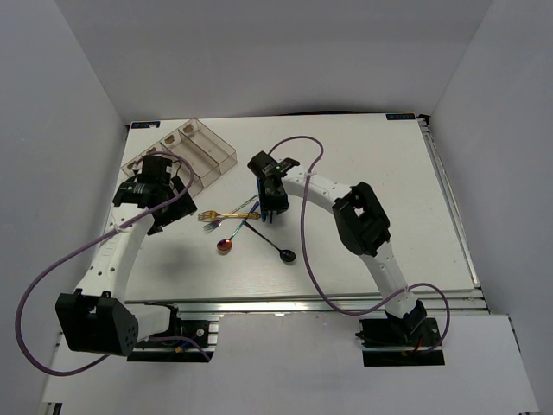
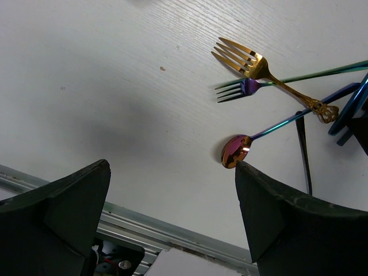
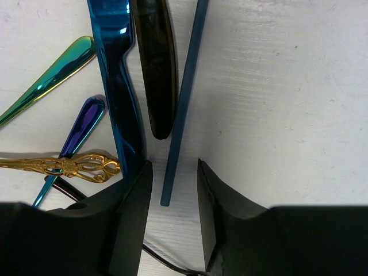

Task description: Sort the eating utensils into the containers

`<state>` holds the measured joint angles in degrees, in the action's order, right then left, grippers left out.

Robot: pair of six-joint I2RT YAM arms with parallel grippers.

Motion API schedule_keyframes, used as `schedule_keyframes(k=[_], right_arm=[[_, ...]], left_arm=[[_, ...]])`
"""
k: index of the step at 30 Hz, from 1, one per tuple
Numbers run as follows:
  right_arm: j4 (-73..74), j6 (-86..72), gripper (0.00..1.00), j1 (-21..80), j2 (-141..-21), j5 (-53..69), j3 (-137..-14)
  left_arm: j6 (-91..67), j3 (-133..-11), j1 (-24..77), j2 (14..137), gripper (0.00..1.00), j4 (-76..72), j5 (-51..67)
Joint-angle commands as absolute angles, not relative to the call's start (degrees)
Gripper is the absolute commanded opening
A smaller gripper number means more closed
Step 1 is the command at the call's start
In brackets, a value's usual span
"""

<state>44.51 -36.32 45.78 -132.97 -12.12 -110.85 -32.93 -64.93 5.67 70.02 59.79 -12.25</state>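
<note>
The clear organiser tray [image 1: 226,149] stands at the back left. The utensils lie in a loose pile mid-table: a gold fork [image 1: 220,215] [image 2: 253,63], an iridescent fork [image 2: 241,87], an iridescent spoon [image 1: 225,245] [image 2: 234,150] and a black spoon [image 1: 285,253]. My right gripper [image 1: 270,212] [image 3: 172,167] is low over the pile, its jaws narrowly open on either side of the end of a slim dark blue chopstick [image 3: 183,103], not touching it. A blue knife [image 3: 119,86] and a dark handle [image 3: 155,69] lie beside it. My left gripper [image 1: 168,214] [image 2: 172,190] is open and empty, left of the pile.
The gold fork's handle [image 3: 69,167] and two iridescent handles [image 3: 52,77] lie just left of my right fingers [image 3: 135,213]. The table's front metal rail [image 2: 172,230] shows below my left gripper. White walls enclose the table.
</note>
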Motion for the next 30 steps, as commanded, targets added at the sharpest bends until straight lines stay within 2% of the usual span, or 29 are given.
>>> schedule_keyframes(k=[1,3,10,12,16,18,20,22,25,30], right_arm=[[46.06,-37.79,0.42,45.7,-134.74,-13.62,-110.4],[45.53,-38.93,0.38,45.53,-134.21,-13.19,-106.98],[45.79,-39.91,0.05,44.12,-130.96,-14.5,-97.56],[46.4,-39.2,0.0,43.42,-129.82,-14.94,-96.51],[40.72,-34.82,0.0,42.45,-120.98,-10.04,-91.78],[37.28,-32.36,0.0,42.1,-116.39,-6.61,-89.66],[29.3,-29.8,0.0,41.75,-109.27,4.35,-85.53],[23.41,-29.01,0.0,41.22,-103.05,17.84,-81.41],[15.57,-29.35,0.0,41.13,-97.15,27.91,-79.37],[10.11,-35.41,0.0,40.87,-95.27,34.09,-78.22]], left_arm=[[-32.26,-64.77,6.41,69.34,0.98,59.5,-11.69],[-32.08,-64.86,6.68,69.52,0.98,59.5,-11.6],[-32.25,-66.35,7.47,69.87,0.98,59.59,-10.99],[-32.87,-67.06,8.0,70.05,0.98,59.15,-9.5],[-35.15,-67.33,10.28,71.01,0.98,54.16,-0.37],[-37.87,-66.28,13.08,71.28,0.98,46.26,9.72],[-42.77,-64.43,15.11,71.11,0.98,32.88,19.71],[-46.74,-61.97,18.01,71.1,0.98,25.0,22.14],[-50.88,-61.0,19.51,72.77,0.98,17.77,22.41],[-53.61,-60.29,21.0,75.67,0.98,10.73,22.85]])
